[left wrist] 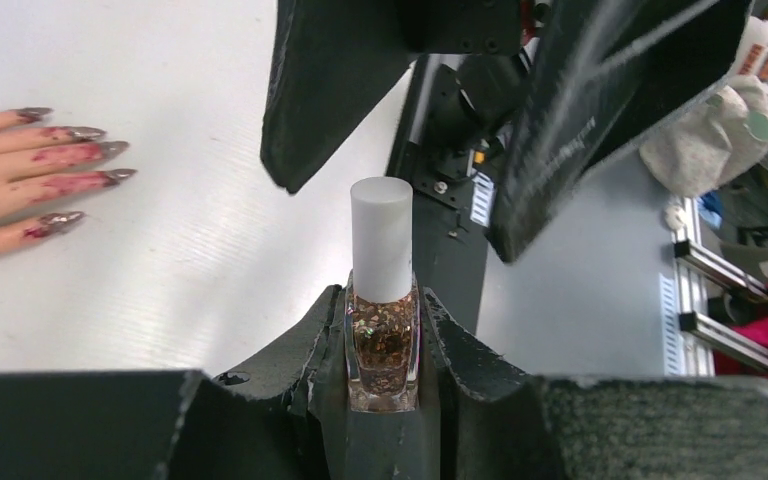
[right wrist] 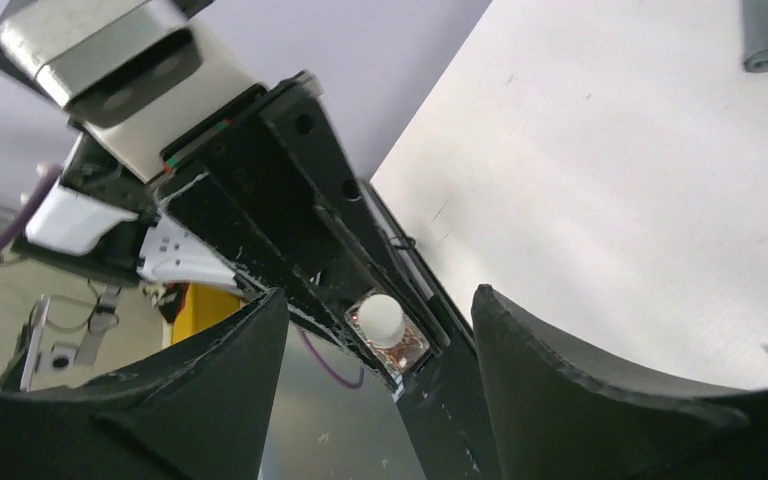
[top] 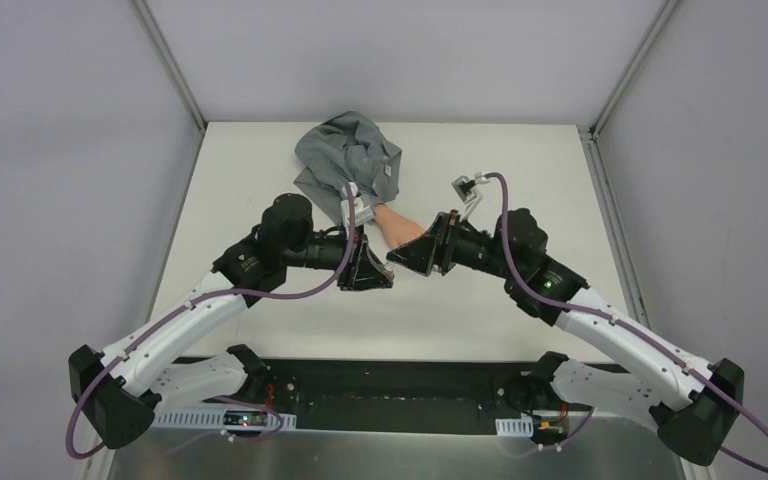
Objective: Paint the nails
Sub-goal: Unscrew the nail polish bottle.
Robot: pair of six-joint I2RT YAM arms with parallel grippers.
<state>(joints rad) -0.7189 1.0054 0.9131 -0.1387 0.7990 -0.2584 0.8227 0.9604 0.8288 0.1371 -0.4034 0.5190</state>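
Note:
A small polish bottle [left wrist: 383, 345] of coppery glitter, with its white cap [left wrist: 381, 235] on, lies sideways in my left gripper [left wrist: 383, 312], which is shut on its glass body. My right gripper [right wrist: 378, 297] is open. Its dark fingers [left wrist: 325, 95] straddle the cap [right wrist: 382, 317] without touching it. The peach fake hand [top: 398, 226] lies just behind both grippers, its grey sleeve [top: 348, 158] bunched further back. The nails [left wrist: 88, 150], long, pointed and smeared with reddish glitter, show at the left of the left wrist view. In the top view the grippers hide them.
The white table [top: 520, 160] is bounded by grey side walls. A metal strip with cable trays [top: 230, 418] runs along the near edge by the arm bases. Purple cables loop off both arms.

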